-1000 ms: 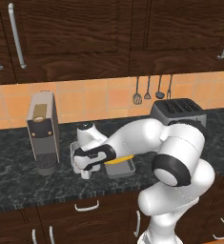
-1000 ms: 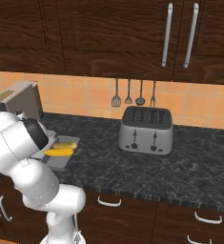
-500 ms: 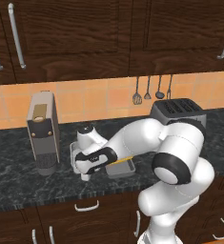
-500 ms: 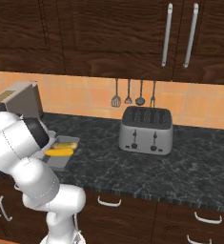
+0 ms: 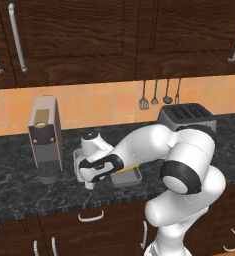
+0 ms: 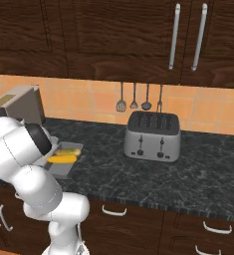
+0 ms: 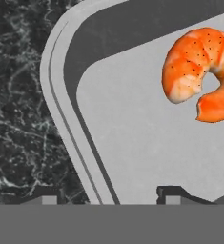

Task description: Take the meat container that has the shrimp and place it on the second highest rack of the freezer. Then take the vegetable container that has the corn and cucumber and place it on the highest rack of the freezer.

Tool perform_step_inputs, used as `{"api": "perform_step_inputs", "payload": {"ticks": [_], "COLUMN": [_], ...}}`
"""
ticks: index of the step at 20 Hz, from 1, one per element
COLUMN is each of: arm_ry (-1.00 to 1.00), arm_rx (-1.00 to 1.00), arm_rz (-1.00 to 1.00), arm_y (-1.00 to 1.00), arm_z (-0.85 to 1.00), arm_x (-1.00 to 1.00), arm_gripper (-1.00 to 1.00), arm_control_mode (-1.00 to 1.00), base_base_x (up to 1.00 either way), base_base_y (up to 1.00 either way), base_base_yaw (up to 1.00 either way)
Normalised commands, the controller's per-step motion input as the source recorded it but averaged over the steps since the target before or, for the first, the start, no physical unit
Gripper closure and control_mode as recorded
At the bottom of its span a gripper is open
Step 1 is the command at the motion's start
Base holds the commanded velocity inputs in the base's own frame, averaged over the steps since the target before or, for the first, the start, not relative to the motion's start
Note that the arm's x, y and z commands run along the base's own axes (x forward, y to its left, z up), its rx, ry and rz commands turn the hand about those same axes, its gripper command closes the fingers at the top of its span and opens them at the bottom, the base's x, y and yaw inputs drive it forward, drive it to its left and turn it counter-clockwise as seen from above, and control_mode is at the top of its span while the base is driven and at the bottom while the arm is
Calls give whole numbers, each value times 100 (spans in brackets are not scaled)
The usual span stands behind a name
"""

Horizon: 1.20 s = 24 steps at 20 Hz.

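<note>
In the hand view the meat container (image 7: 61,109), a pale grey tray with a raised rim, lies on the black counter. The curled orange shrimp (image 7: 199,71) rests on its floor. My gripper (image 7: 107,196) is low over the tray's edge, open, with one fingertip (image 7: 43,196) outside the rim and the other inside. From the left base the hand hides most of that tray (image 5: 78,161). Just right of it sits the vegetable container (image 6: 63,172) holding the yellow corn (image 6: 61,159) and the olive cucumber (image 6: 68,151). The freezer and its racks are out of view.
A tall grey coffee machine (image 5: 45,137) stands close to the left of the trays. A steel toaster (image 6: 153,135) sits further right on the counter. Utensils (image 5: 154,95) hang on the tiled wall, under dark cabinets.
The arm has stayed over the meat container. No tray has moved.
</note>
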Motion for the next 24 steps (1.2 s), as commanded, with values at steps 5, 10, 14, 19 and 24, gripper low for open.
{"api": "perform_step_inputs", "payload": {"ticks": [5,10,14,19,24], "arm_ry": [0,0,2,2,4], "arm_rx": [0,0,0,0,0], "arm_rz": [0,0,0,0,0], "arm_y": [0,0,-4,-4,-47], "arm_z": [0,0,48,76,66], "arm_x": [0,0,0,0,-9], "arm_gripper": [100,100,100,100,100], "arm_control_mode": [-100,-100,-100,-100,-100], "base_base_x": [0,0,0,0,0], "base_base_y": [0,0,0,0,0], "base_base_yaw": [0,0,0,0,0]}}
